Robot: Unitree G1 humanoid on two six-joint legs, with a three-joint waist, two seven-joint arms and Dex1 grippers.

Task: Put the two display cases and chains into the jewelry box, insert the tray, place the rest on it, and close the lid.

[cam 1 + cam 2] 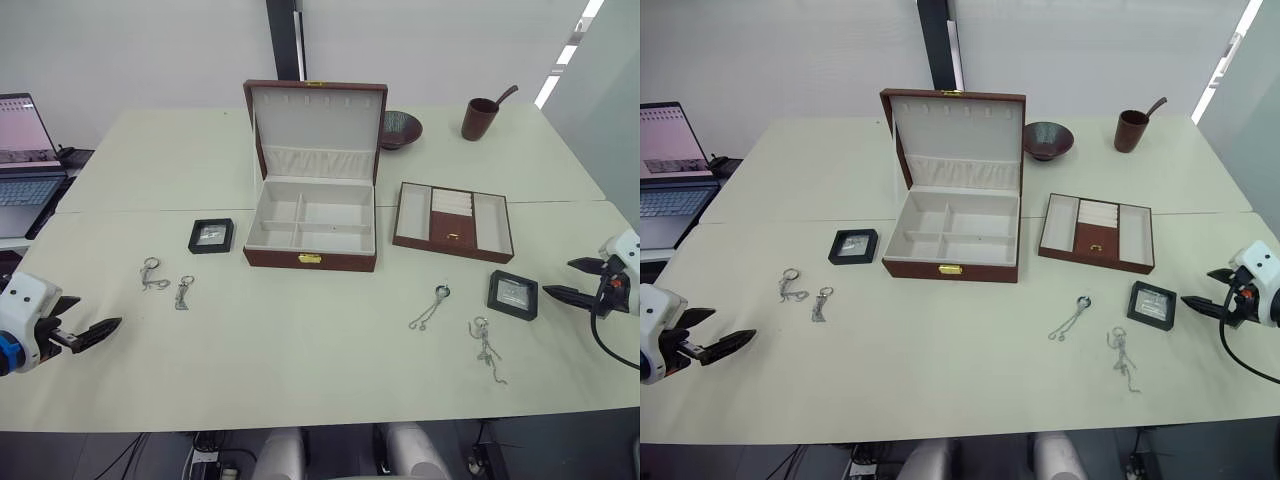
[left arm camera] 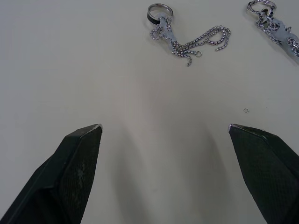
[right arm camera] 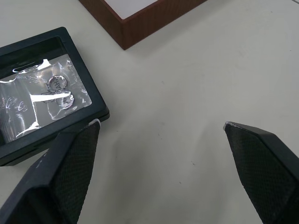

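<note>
Nothing's packed yet: jewelry box (image 1: 311, 228) sits open and empty mid-table, tray (image 1: 453, 221) right of it, display cases (image 1: 512, 294) and chains (image 1: 154, 274) loose (both sides). Left gripper (image 1: 88, 334) and right gripper (image 1: 574, 280) spread, empty.

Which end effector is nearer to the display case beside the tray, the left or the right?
Right. The right end effector is open just beside that display case, at the table's right edge. The left end effector is open far off, at the table's left edge.
</note>
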